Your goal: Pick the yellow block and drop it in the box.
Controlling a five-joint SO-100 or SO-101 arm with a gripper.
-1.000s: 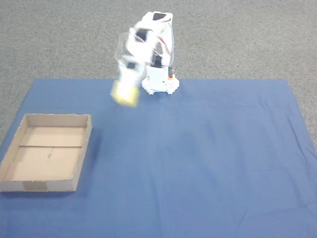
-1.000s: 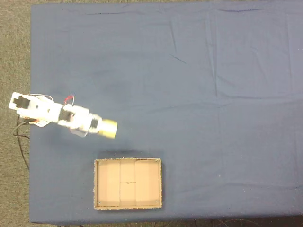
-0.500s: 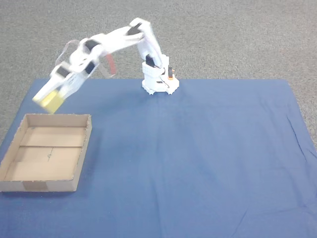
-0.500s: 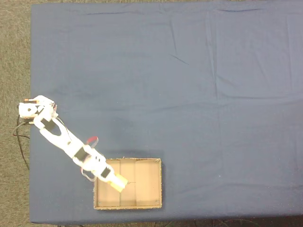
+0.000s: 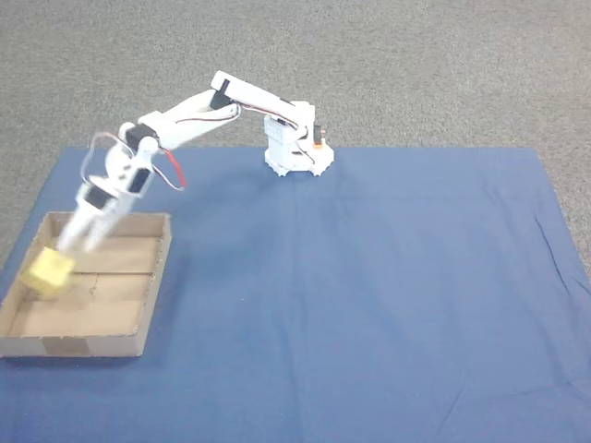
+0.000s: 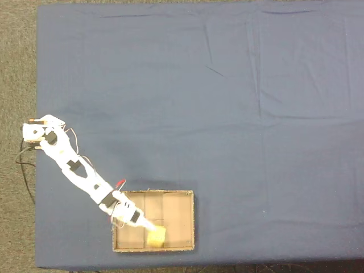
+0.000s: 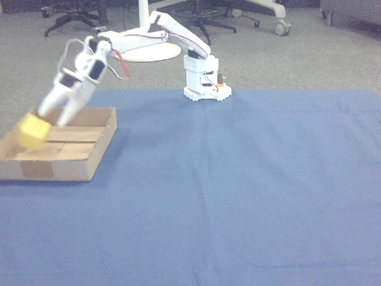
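Two fingers spread apart now on the gripper, holding nothing, where a moment back they were clamped on the cargo above the near wall. Swung out over the tray, reached down toward its floor, and let go! Just past the fingertips, a touch lower and out of their grasp: the yellow block, blurred in the side views, so likely caught mid-drop or just landing; cannot tell whether touching the floor yet. From above, sits right at the gripper's tip, the yellow block inside the walls, toward the bottom edge of that view. Under and around both: the box, brown cardboard, low walls, seam across the floor, otherwise bare. Judged from this, drop as good as made, task nearly done, only the settling left to confirm.

Block itself: small pale yellow cube, plain matte faces, much smaller than the box. Beyond the tray, blue cloth stretching wide.
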